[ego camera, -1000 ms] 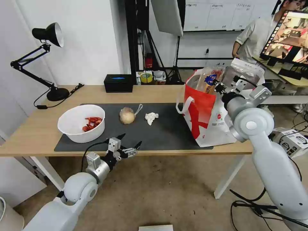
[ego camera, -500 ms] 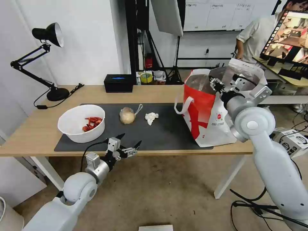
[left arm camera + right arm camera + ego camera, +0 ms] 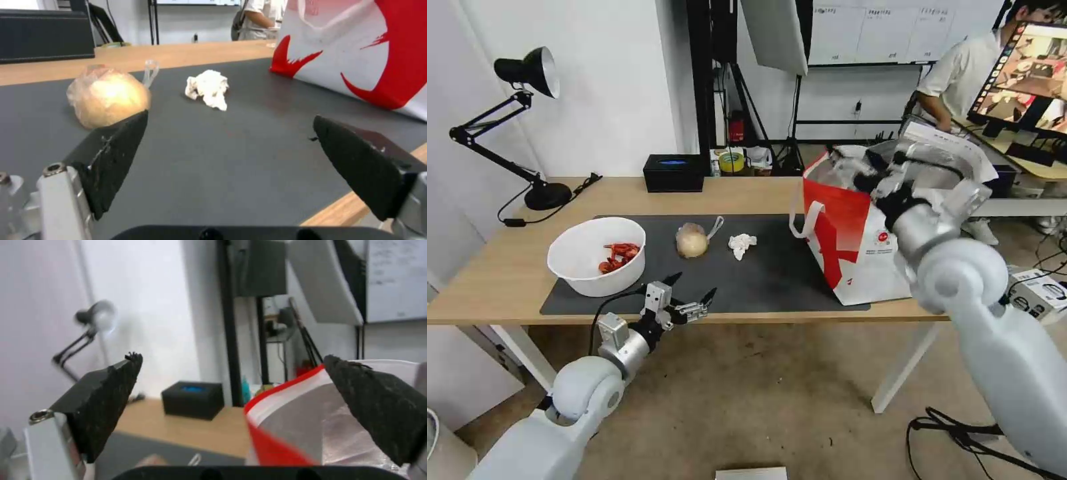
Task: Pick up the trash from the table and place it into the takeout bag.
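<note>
Nearest, at about 7 o'clock in the head view, the left gripper (image 3: 691, 299) is held just off the table's (image 3: 494, 280) front edge, jaws spread and empty, seemingly aimed at the mat for a next pick. Beyond it, the white bowl (image 3: 597, 255) of crayfish shells lies at 9 o'clock, with the knotted bag (image 3: 692, 240) and crumpled tissue (image 3: 740, 244) nearer the centre. Farther, at 2 o'clock, the right gripper (image 3: 872, 175) is poised over the takeout bag's (image 3: 854, 247) mouth, jaws parted, nothing held.
</note>
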Controlling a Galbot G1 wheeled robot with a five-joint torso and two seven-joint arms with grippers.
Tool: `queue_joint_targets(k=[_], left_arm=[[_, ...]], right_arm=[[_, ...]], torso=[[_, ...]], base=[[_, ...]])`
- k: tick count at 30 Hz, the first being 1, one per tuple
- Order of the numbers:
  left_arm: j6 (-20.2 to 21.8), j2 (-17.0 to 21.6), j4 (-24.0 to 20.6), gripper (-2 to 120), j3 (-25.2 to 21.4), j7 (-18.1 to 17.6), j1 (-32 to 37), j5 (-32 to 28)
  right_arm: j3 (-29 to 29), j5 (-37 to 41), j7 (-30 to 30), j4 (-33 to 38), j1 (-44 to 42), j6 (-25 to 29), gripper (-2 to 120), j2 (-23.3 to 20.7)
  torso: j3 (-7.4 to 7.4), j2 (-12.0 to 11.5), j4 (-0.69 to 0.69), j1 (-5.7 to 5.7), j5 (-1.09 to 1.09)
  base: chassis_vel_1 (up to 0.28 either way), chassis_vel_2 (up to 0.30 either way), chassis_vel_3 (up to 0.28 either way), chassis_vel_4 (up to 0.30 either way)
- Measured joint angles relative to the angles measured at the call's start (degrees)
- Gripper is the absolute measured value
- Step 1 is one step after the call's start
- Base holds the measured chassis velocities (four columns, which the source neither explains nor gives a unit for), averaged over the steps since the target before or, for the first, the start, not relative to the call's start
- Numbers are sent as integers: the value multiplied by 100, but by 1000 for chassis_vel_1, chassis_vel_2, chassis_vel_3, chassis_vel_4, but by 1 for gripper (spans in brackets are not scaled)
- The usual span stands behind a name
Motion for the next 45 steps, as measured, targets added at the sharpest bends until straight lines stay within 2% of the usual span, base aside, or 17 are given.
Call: queue_joint_targets(k=[3, 6, 12, 13, 21, 26, 36, 45], left_arm=[[-31, -12, 1, 100, -26, 1, 4, -2], [-59, -19, 1, 100, -55, 7, 9, -2], [-110, -14, -20, 100, -217, 18, 194, 7], [-201, -23, -32, 100, -375, 57, 404, 50], [-405, -46, -70, 100, -795, 189, 840, 127], [-592, -131, -115, 100, -984, 197, 1154, 249], [-824, -194, -85, 100, -1090, 309, 1562, 420], [-1163, -354, 43, 100, -1247, 314, 1926, 750]], right_arm=[[88, -252, -260, 231, -355, 41, 100, -143], [372, -698, -576, 573, -1203, 123, 100, -309], [410, -995, -676, 694, -1694, 186, 100, -284], [434, -1330, -708, 726, -2109, 291, 100, -176], [602, -2050, -848, 723, -3161, 678, 100, 171], [674, -2570, -900, 579, -4000, 1135, 100, 570], [653, -2908, -872, 323, -4560, 1602, 100, 1146], [503, -3010, -873, 22, -4635, 2095, 100, 1308]], torso=[[0, 0, 2, 0, 0], [-1, 1, -1, 0, 0], [-1, 0, -1, 0, 1], [0, 0, 3, 0, 0], [0, 0, 1, 0, 0], [0, 0, 1, -1, 1], [0, 0, 1, 0, 0], [0, 0, 2, 0, 0]], base=[[0, 0, 0, 0], [0, 0, 0, 0], [0, 0, 0, 0], [0, 0, 0, 0], [0, 0, 0, 0], [0, 0, 0, 0], [0, 0, 0, 0], [0, 0, 0, 0]])
